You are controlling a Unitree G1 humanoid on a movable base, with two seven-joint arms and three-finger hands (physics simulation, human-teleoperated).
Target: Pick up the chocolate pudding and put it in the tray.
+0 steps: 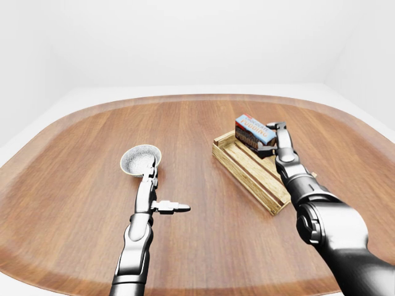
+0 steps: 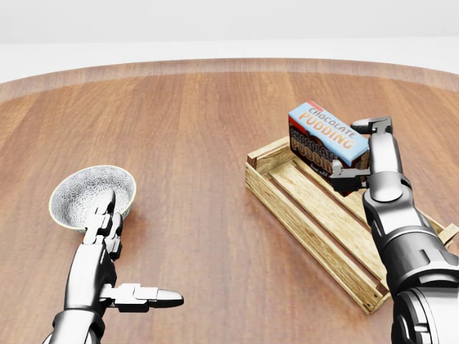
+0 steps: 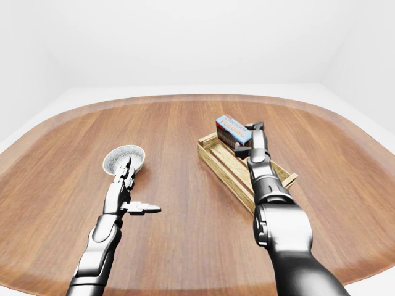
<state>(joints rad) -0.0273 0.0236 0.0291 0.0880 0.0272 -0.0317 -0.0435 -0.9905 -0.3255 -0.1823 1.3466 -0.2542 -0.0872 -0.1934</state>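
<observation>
At the right of the head view, the right hand [image 2: 361, 149] is closed on the pudding box [image 2: 326, 137], fingers clamped on the box's right end. One finger shows at the top edge of that end, another below it. The box is tilted, its left end higher than the right, blue top face with "CHOCOLATE PUDDING" lettering facing up, dark side face toward the camera. It sits over the upper end of the wooden tray [image 2: 308, 222]; can't tell from these views whether its bottom edge touches the tray slats or is just above them. The left-eye view puts the box just over the tray's far corner.

The tray is a slatted crate lying diagonal on the table [image 2: 201, 143], running from upper left to lower right in the head view. The right forearm crosses over its lower right part.

The left hand [image 2: 115, 251] is open, holding nothing. Two fingers point up the view, with the tips overlapping the near rim of the bowl [image 2: 92, 195]; the thumb sticks out to the right, level over the table. Can't tell if the fingertips touch the bowl. The bowl is white, speckled, upright, at left of the head view and well apart from the tray.
</observation>
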